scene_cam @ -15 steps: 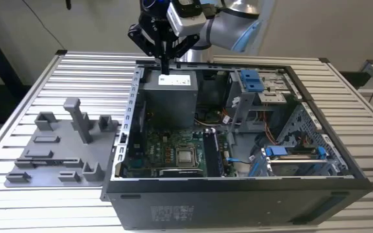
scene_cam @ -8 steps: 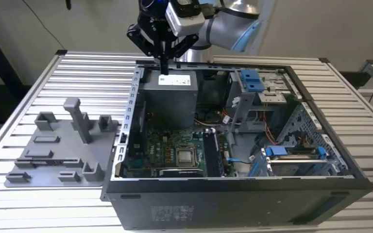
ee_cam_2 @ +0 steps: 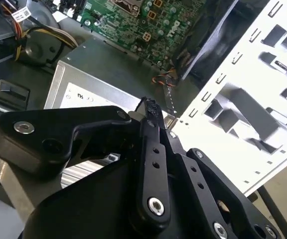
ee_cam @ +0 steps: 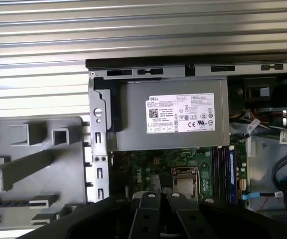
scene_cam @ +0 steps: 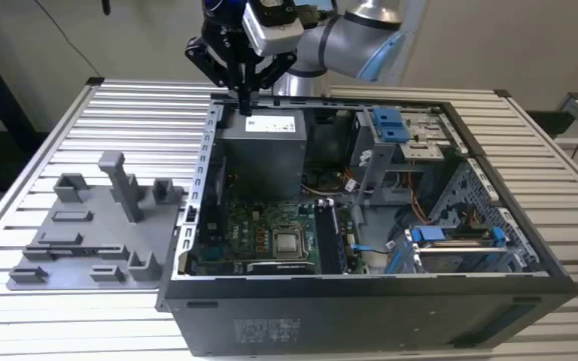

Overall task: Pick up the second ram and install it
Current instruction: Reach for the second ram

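Overhead, jaws pressed together above open computer case [scene_cam: 369, 320], slatted metal table [scene_cam: 138, 113], pale wall [scene_cam: 490, 45].

The gripper [scene_cam: 244, 105] points straight down (closed tight).

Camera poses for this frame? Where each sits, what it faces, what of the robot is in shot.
Exterior view: off the arm, raised, looking down at the open case on the table; arm and tool show over the power supply.
First wrist view: on the wrist, looking down onto power supply and motherboard; tool in the foreground.
Second wrist view: on the wrist, looking obliquely along the tool to the fixture.
Shared: all three show power supply, motherboard and fixture.
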